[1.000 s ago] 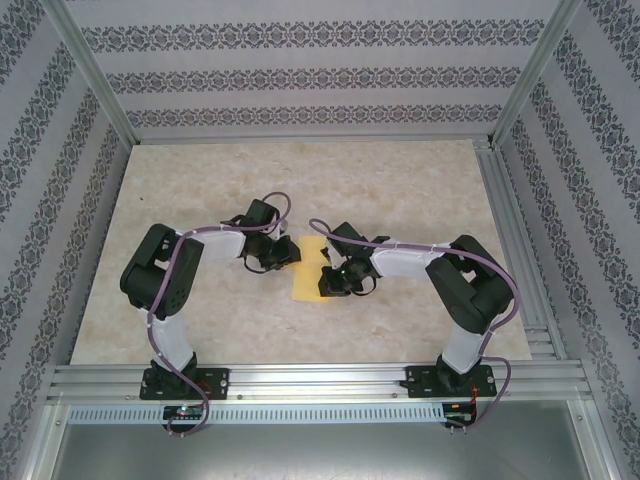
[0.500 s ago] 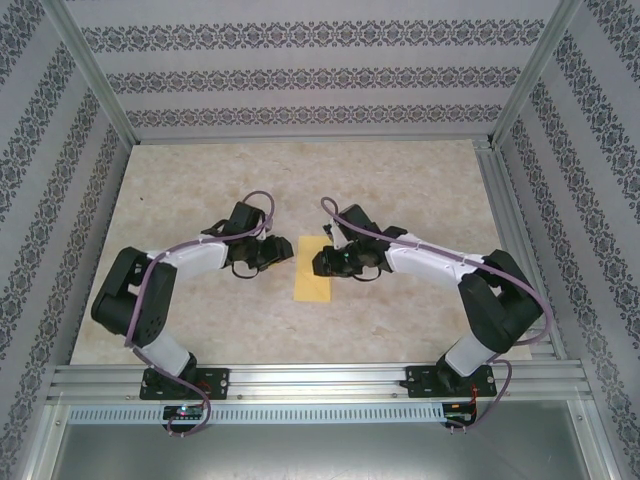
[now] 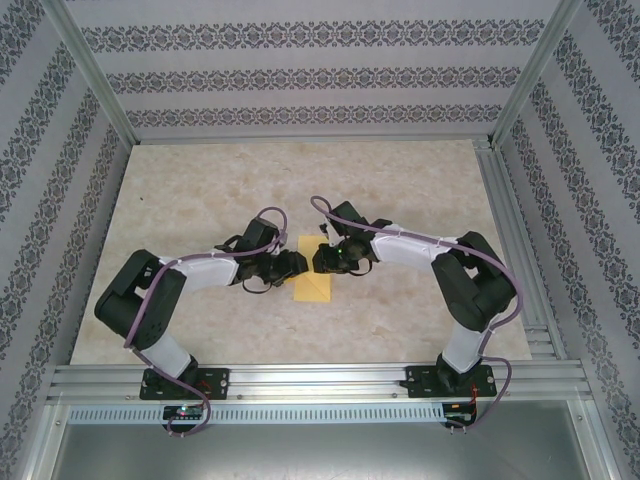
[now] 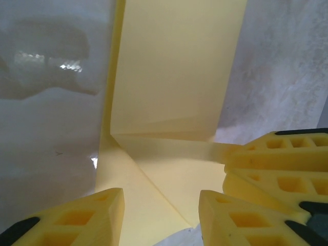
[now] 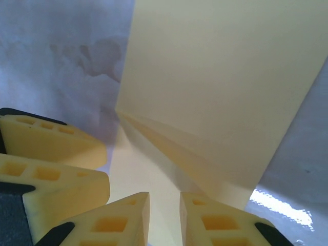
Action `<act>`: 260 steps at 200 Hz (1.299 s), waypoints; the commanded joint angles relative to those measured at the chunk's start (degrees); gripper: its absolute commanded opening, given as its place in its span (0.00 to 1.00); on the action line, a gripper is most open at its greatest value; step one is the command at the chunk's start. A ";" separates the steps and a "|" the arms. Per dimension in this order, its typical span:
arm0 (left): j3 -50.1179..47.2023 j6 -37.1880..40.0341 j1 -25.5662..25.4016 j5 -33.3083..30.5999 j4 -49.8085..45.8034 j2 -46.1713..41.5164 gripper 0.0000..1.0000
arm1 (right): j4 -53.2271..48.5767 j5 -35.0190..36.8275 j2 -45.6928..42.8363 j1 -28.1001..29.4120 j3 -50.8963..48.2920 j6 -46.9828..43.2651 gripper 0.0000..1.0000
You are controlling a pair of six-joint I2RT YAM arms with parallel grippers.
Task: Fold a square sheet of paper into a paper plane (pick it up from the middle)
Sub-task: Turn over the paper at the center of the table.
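Both my arms reach in from the near edge and meet around the middle of the surface (image 3: 200, 190). The paper (image 3: 314, 288) lies there as a narrow folded strip, long side running near to far, about midway between the left and right edges. The left claw (image 3: 292, 265) hangs over its left side, fingers (image 4: 77, 218) clearly apart, a creased corner flap showing between them. The right claw (image 3: 321, 262) faces it from the right side, tips close to the left's, fingers (image 5: 119, 219) parted by a slim gap; I can't tell whether either claw touches the paper
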 commanded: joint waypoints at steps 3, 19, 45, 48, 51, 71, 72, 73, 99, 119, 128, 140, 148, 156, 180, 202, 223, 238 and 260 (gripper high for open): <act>1.11 -3.03 -1.16 1.14 4.45 2.18 0.44 | 1.30 0.90 1.77 -1.44 0.98 -1.30 0.22; 1.58 -3.27 -1.45 1.37 4.68 3.13 0.45 | 2.52 0.62 2.45 -1.99 0.20 -1.02 0.22; 1.96 -3.67 -1.72 1.58 5.26 3.96 0.45 | 4.21 0.14 3.10 -2.62 -1.07 -0.42 0.22; 2.03 -3.78 -1.72 1.62 5.40 4.01 0.45 | 4.38 0.01 3.15 -2.79 -1.22 -0.33 0.22; 2.04 -3.79 -1.78 1.63 5.46 4.13 0.45 | 4.55 -0.11 3.20 -2.82 -1.42 -0.24 0.22; 2.38 -4.42 -1.96 2.19 6.54 4.83 0.45 | 5.73 -0.57 3.54 -3.40 -2.46 0.30 0.22; 2.39 -4.46 -1.97 2.22 6.62 4.89 0.45 | 5.78 -0.62 3.55 -3.46 -2.54 0.39 0.22; 2.39 -4.48 -2.02 2.28 6.70 4.92 0.45 | 5.90 -0.69 3.56 -3.45 -2.59 0.43 0.22; 2.79 -5.05 -2.31 2.42 7.48 5.81 0.45 | 6.89 -1.20 3.90 -3.86 -3.50 0.96 0.22; 2.75 -5.58 -2.41 2.59 8.47 6.00 0.43 | 7.41 -1.35 4.17 -3.97 -4.11 1.31 0.21; 2.87 -5.88 -2.48 2.77 9.08 6.06 0.42 | 7.68 -1.38 4.30 -4.07 -4.43 1.50 0.21; 2.94 -6.05 -2.51 2.79 9.67 6.24 0.40 | 7.77 -1.51 4.42 -4.12 -4.72 1.65 0.21; 3.03 -6.15 -2.57 2.85 10.00 6.39 0.39 | 8.01 -1.46 4.42 -4.14 -4.99 1.77 0.21; 3.14 -6.17 -2.65 2.94 10.37 6.57 0.39 | 8.26 -1.59 4.37 -4.26 -5.21 1.91 0.20; 3.01 -7.17 -2.74 3.13 12.28 7.05 0.37 | 8.65 -1.75 4.36 -4.40 -5.50 2.23 0.21; 2.45 -8.07 -2.86 2.91 14.72 6.97 0.35 | 9.45 -2.29 4.18 -4.62 -5.92 2.72 0.21; 1.08 -9.56 -3.08 2.82 18.03 6.73 0.33 | 10.82 -3.11 4.00 -5.09 -6.53 3.63 0.21; 0.10 -10.22 -3.10 2.69 20.05 6.54 0.32 | 11.48 -3.57 4.04 -5.44 -6.88 4.16 0.21; -0.65 -10.04 -3.12 2.59 20.66 6.49 0.30 | 11.94 -4.05 4.17 -5.80 -7.20 4.72 0.20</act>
